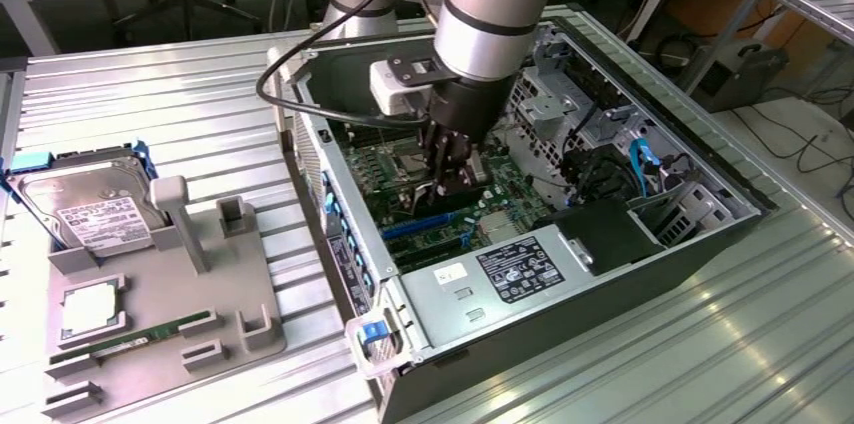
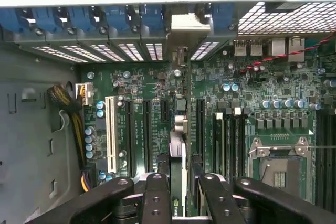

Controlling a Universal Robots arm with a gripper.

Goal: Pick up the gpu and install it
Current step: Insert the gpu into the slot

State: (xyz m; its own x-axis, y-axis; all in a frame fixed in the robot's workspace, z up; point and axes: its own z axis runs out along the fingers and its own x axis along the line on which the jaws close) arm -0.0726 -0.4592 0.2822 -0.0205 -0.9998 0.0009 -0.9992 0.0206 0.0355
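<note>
1. The open computer case (image 1: 694, 234) lies on its side across the middle and right of the exterior view, motherboard (image 1: 400, 169) facing up, on a ribbed metal table (image 1: 160, 94).
2. The arm (image 1: 494, 4) comes down from the top centre of that frame into the case.
3. A grey parts tray (image 1: 147, 304) sits at the lower left, with a hard drive (image 1: 80, 209) at its upper end and a green RAM stick (image 1: 134, 336) near its lower end. Several holders on it stand bare.
4. The gpu (image 2: 178, 145) stands on edge in the centre of the wrist view, over a motherboard expansion slot, with its metal bracket (image 2: 186, 22) at the blue slot clips (image 2: 126, 19) in the upper part of the frame.
5. The gripper (image 2: 177, 192) pinches the card's upper edge between its fingers (image 2: 156, 198).
6. Judged from this, pickup and carrying are done. Whether the card is fully seated cannot be told, and release is left.
</note>
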